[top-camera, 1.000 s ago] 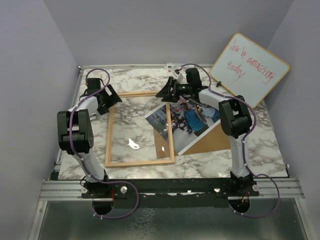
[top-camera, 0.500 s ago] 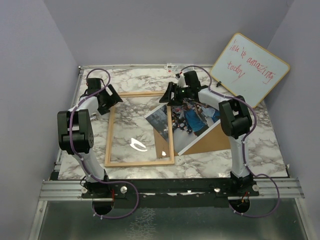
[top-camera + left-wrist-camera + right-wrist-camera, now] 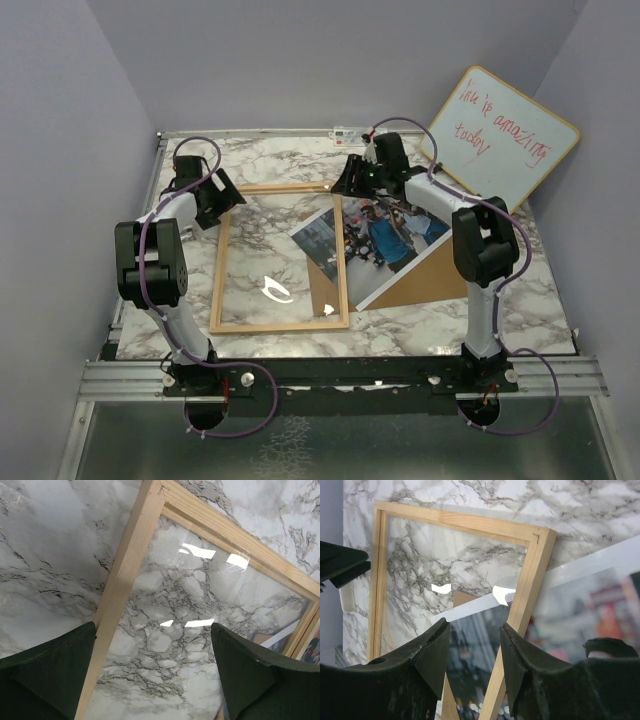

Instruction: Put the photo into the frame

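Whiteboard (image 3: 505, 135), red pen: "…amazing today". L pincer (image 3: 152, 630) wide above frame (image 3: 125, 575) far-left corner; R pincer (image 3: 473, 626) narrower, gripping nothing, over far-right corner & photo (image 3: 385, 235).

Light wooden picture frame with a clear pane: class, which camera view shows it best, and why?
Top external: all four rails of the light wooden picture frame show. Left wrist shows one corner and pane; right wrist shows another corner, lying over the glossy colour photo.

The high camera looks down from the near side; both close wrist cameras share the frame (image 3: 217, 270).
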Motion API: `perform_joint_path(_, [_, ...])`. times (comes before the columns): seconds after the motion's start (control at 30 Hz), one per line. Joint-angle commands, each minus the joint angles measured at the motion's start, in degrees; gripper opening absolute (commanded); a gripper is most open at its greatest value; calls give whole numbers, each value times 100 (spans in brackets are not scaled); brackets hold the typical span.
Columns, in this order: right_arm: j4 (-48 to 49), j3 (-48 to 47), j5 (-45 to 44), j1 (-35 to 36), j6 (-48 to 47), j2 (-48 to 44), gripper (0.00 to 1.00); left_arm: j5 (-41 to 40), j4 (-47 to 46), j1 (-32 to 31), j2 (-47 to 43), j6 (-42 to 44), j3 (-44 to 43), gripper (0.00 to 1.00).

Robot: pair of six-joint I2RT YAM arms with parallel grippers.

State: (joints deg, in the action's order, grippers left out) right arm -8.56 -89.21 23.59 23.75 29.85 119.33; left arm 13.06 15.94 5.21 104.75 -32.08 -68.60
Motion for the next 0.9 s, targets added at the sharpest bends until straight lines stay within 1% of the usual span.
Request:
perform_joint_path(0.0, [11,-439,366,7,-261,197,50,-55,73,-20,36,91,-174,97])
perform_joint_path(0.13, [-10,-799,784,115,-248,455,51,-153,83,-21,-36,113,-191,96])
perform_joint_path(0.27, [60,-1017,985,235,-57,748,51,-277,89,-21,-86,131,-159,94])
perform_joint_path(0.47, [434,-1269,1289,390,496,1226,50,-169,84,-23,-7,101,-170,85])
perform_joint_path(0.53, [600,-1398,1398,467,705,1404,50,-111,82,-21,33,96,-180,83])
perform_joint_path(0.67, [800,-1755,1521,605,1042,1835,50,27,82,-23,138,79,-179,83])
perform_joint_path(0.87, [639,-2434,1445,792,1061,2423,49,328,84,-20,321,94,-214,86])
